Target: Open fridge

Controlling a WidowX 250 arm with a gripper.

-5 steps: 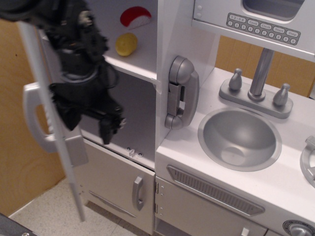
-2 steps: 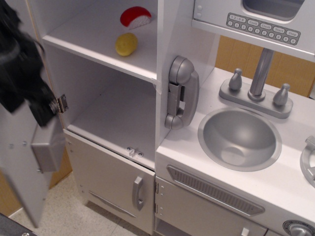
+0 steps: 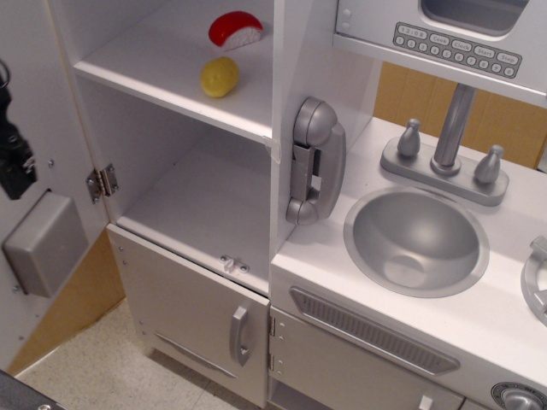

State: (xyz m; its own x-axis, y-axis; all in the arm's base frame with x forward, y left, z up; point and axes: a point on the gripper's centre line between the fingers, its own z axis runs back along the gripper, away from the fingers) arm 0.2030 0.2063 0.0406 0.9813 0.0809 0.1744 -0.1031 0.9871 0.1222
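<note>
At the left edge only a dark piece of the gripper (image 3: 12,158) shows, and I cannot tell how its fingers are set. It sits against the white inner face of the fridge (image 3: 171,196) door, swung wide open, one grey box just below it. Right of the fingers, past one hinge (image 3: 102,182), lies one bare white shelf. Farther up the top shelf holds one yellow lemon (image 3: 220,76) and one red-and-white wedge (image 3: 235,29).
</note>
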